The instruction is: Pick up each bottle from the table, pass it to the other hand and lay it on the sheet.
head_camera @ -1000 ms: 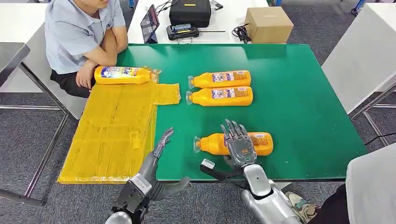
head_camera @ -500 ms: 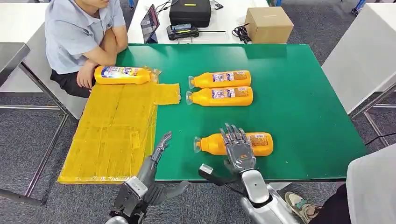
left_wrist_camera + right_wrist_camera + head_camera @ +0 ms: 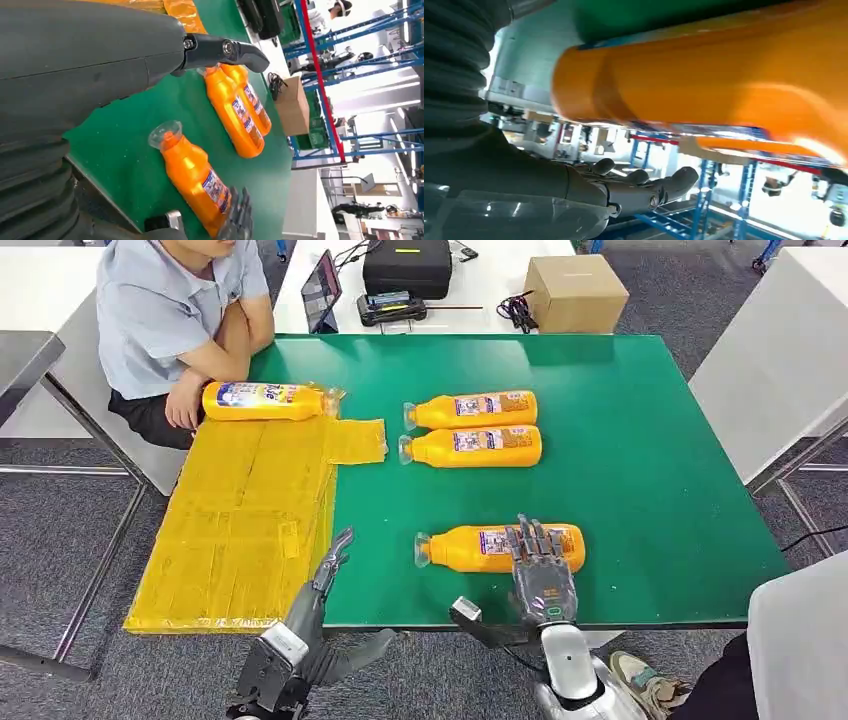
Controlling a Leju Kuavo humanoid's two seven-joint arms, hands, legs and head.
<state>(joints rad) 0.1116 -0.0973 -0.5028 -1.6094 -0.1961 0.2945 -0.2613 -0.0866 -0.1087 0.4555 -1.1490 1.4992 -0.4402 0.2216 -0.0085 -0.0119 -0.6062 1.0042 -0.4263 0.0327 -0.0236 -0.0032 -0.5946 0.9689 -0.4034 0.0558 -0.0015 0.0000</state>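
- The right robot hand [image 3: 541, 575] is released, its fingers spread over the base end of the near bottle [image 3: 480, 548], without gripping it.
- That bottle lies on its side near the front edge of the green tabletop [image 3: 650, 460].
- The left robot hand [image 3: 322, 580] is released, fingers straight, at the front edge beside the yellow sheet [image 3: 240, 530].
- Two bottles [image 3: 472, 428] lie side by side mid-tabletop.
- A fourth bottle [image 3: 262, 400] lies at the sheet's far edge, by a seated person [image 3: 165, 310].

Bright, even overhead light, soft shadows; head view sharp, right wrist view blurred, backgrounds blown out.
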